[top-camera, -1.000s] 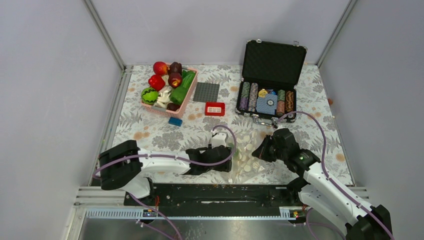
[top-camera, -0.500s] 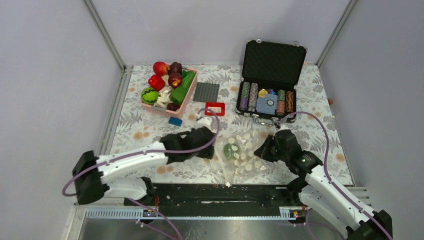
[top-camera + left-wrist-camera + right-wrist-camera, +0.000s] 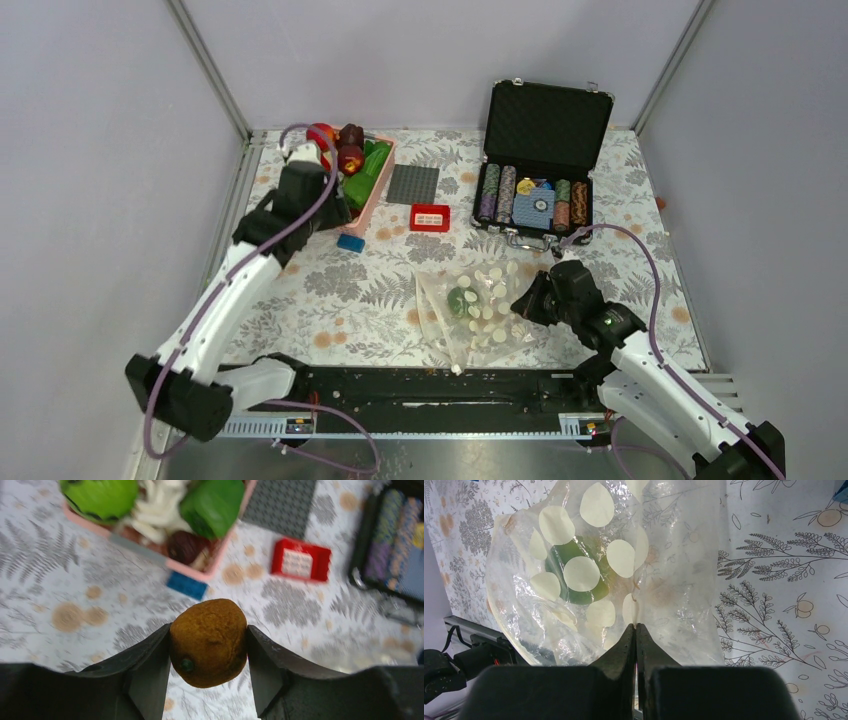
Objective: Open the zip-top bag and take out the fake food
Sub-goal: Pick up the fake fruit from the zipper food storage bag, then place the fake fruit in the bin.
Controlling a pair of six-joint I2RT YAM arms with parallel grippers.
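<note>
Partway: one piece out, one left in the bag [image 3: 478, 305].
Left gripper [image 3: 208, 631], jaws about half open, clamps a brown round piece [image 3: 207, 642] over the table [image 3: 340, 290] beside the pink basket [image 3: 197, 571]. Right gripper [image 3: 636, 630], pinched fully closed, grips an edge of the bag, which lies on the table before the right arm; a green piece [image 3: 584, 594] shows inside, not yet removed.

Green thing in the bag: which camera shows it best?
The right wrist view. The green thing is big and close there, seen through the clear bag between its cream dots. The top view shows it only as a small green blob in the bag. The left wrist view does not show it.
</note>
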